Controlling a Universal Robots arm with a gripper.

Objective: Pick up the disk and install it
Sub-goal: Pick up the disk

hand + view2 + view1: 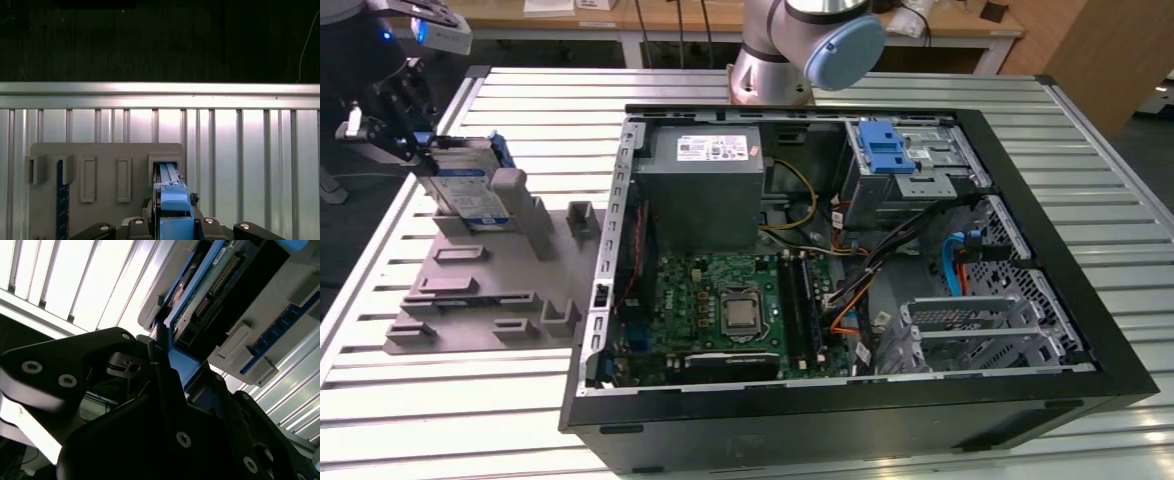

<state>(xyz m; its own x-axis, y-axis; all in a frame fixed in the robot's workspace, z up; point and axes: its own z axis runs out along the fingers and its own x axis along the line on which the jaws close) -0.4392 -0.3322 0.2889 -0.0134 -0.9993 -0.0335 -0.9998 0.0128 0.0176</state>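
1. at the exterior view's far left, on a slatted metal table [454, 420], the disk [470, 190] stands on edge in a slot of a grey holder block [480, 300]. standing upright this way, its top edge and blue rail are exposed to a grip from above.
2. the gripper [416, 150] is at the disk's upper far edge. in both wrist views its dark fingers [150, 352] lie against either side of the blue rail, so it looks clamped on the disk, not spread apart.
3. the disk's lower edge appears to sit in the holder's slot. whether it has been raised a little cannot be told.
4. to the exterior view's right of the holder, well apart from the disk, an open computer case [1121, 330] lies on its side with the cover off, so its inside can be reached from above.
5. at the case's far right is a silver drive cage with a blue latch [887, 150]. beside it, to the left, is the grey power supply box [707, 190]. nearer is the green motherboard [720, 300].
6. judging by this, the work is at the pick-up stage: the disk is gripped at the holder, and nothing of the install is done.
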